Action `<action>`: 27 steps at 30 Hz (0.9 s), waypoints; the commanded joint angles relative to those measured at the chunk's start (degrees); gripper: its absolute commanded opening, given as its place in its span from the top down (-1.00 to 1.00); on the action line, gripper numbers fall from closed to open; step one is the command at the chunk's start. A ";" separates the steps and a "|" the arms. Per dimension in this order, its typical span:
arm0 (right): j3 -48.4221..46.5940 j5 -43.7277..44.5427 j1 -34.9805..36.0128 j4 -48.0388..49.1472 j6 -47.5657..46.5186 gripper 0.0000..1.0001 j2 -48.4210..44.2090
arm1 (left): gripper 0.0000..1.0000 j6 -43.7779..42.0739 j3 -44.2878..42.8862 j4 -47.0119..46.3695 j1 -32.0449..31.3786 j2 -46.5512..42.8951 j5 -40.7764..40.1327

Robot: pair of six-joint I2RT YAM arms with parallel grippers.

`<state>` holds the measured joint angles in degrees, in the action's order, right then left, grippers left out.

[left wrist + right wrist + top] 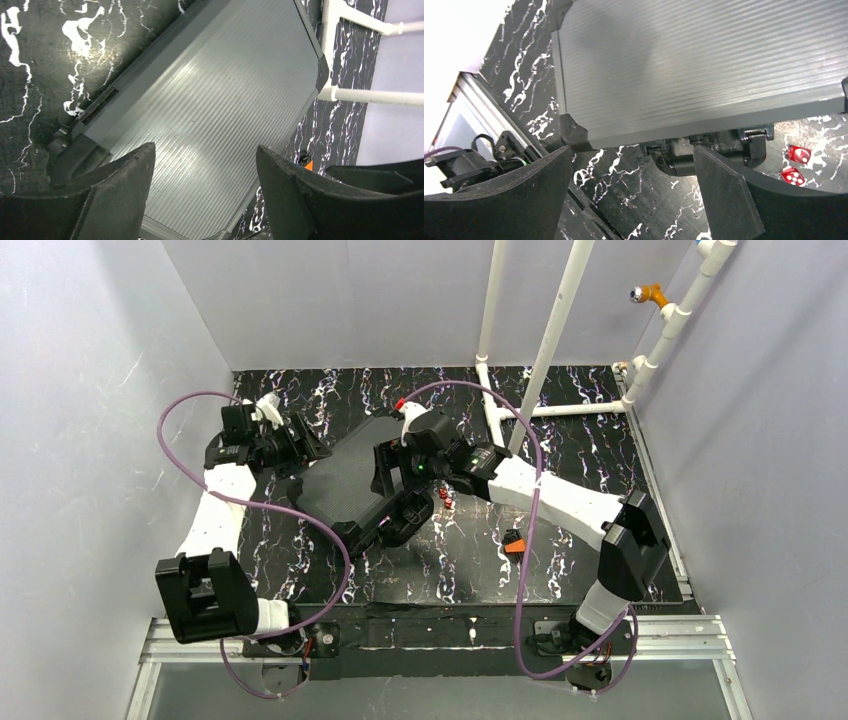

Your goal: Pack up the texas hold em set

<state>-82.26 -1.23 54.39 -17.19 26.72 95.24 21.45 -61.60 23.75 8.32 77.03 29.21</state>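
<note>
Black hard case (348, 478) lies shut mid-table, between the arms; left gripper (205, 152) and right gripper (633, 152) hover over its ribbed lid, jaws apart, holding nothing; looks rigid, heavy, slick-topped; likely best taken at an edge or corner.

No lettering is readable; only white pips on two red dice (793, 175).

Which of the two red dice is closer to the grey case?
The red die higher in the right wrist view, beside the latch of the grey ribbed case; the other die lies farther out.
</note>
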 commanded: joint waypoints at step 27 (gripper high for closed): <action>20.43 6.98 -0.87 14.66 -2.08 -0.97 -20.36 | -0.45 -9.06 1.51 6.20 -14.50 -8.72 -3.35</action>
<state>-62.57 6.07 53.60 -3.99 26.39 78.04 14.66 -60.42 26.74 -4.97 71.29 27.68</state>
